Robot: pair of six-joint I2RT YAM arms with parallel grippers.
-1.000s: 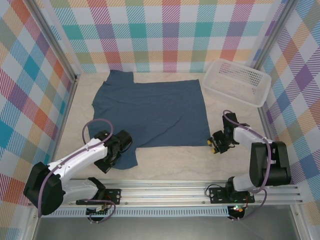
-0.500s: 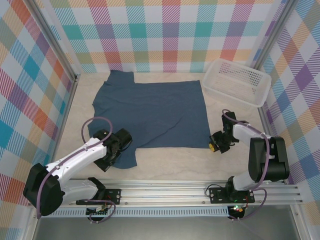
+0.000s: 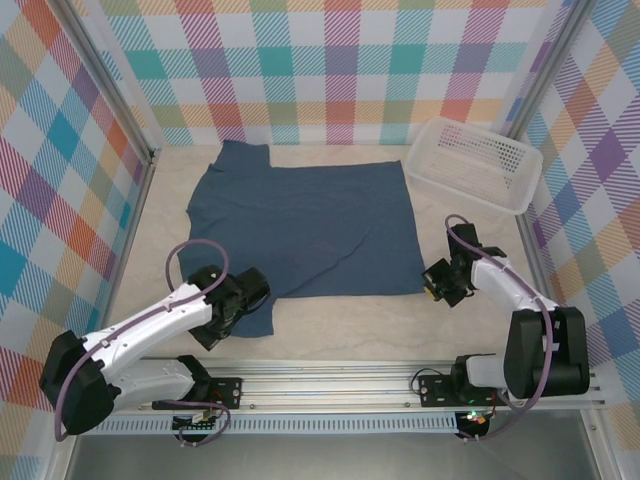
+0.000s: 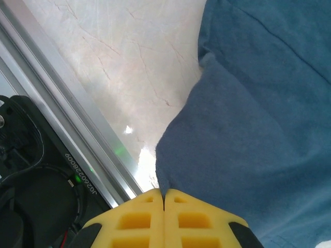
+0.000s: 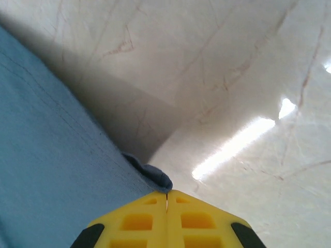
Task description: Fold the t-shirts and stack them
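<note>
The dark slate-blue t-shirt [image 3: 305, 225] lies spread flat on the pale table, collar side to the left. My left gripper [image 3: 236, 312] sits at its near left sleeve and is shut on the sleeve's edge [image 4: 217, 150], the yellow fingers [image 4: 137, 217] pressed together around the cloth. My right gripper [image 3: 436, 284] is at the shirt's near right corner, shut on that hem corner [image 5: 150, 173], which bunches into a small roll just ahead of the fingertips [image 5: 194, 217]. The cloth by the right gripper [image 5: 166, 195] is lifted slightly off the table.
A white perforated basket [image 3: 474, 163] stands at the back right, apart from the shirt. An aluminium rail [image 3: 340, 385] runs along the near edge, also seen beside the sleeve as the rail [image 4: 77, 129]. Checked walls close in the left, back and right sides.
The right gripper has shifted slightly up and right with the hem corner, drawing the near edge taut. The left gripper has risen a little, holding the sleeve.
</note>
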